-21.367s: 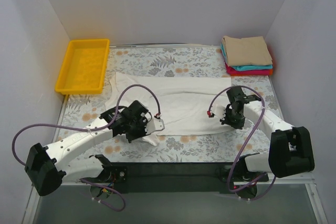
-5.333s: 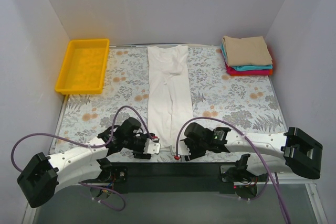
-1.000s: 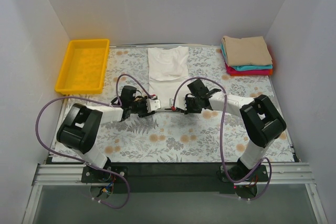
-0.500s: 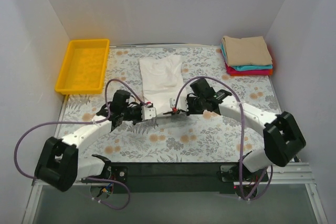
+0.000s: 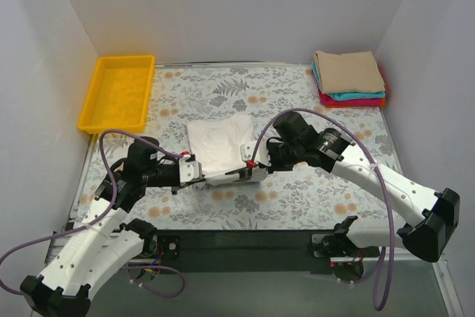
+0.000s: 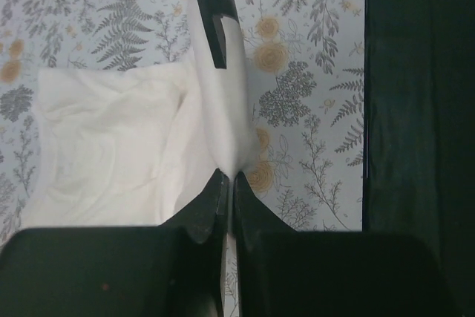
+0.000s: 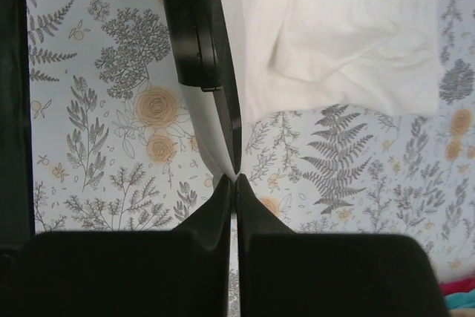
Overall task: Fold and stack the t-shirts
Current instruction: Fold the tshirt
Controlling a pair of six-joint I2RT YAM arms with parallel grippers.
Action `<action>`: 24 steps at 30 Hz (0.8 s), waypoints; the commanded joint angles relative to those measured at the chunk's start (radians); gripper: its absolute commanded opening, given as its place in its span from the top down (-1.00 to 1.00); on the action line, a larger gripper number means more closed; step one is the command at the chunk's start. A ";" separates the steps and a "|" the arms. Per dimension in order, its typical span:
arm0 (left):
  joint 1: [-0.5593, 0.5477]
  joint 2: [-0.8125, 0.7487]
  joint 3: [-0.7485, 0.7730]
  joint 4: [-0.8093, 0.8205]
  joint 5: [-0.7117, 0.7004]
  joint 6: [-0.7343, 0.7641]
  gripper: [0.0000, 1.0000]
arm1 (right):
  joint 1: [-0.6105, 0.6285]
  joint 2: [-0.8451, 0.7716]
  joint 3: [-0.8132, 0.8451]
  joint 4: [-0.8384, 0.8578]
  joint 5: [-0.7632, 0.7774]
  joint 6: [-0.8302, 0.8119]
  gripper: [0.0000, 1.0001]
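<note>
The white t-shirt [image 5: 219,142] lies folded in a rough rectangle at the middle of the floral table cover. My left gripper [image 5: 199,174] is shut on its near edge at the left; the cloth is pinched between the jaws in the left wrist view [image 6: 223,131]. My right gripper [image 5: 241,173] is shut on the same near edge at the right, and the right wrist view shows the shirt [image 7: 349,35] with its edge pinched between the jaws. A stack of folded t-shirts [image 5: 349,78], tan on teal on red, sits at the far right corner.
A yellow tray [image 5: 119,93] stands at the far left corner. White walls close the table on three sides. The black front rail [image 5: 245,241] runs along the near edge. Purple cables loop from both arms.
Both grippers have pulled the white t-shirt toward the near side and a little left, from the table's far edge to its middle. Both arms have drawn back.
</note>
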 commanded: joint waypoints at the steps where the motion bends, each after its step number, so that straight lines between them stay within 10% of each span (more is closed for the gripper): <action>1: -0.005 -0.023 0.085 -0.035 -0.062 -0.140 1.00 | 0.001 0.007 0.131 -0.043 0.036 0.031 0.97; 24: 0.320 0.445 0.234 0.277 -0.050 -0.210 1.00 | -0.228 0.565 0.616 0.095 -0.008 -0.159 0.97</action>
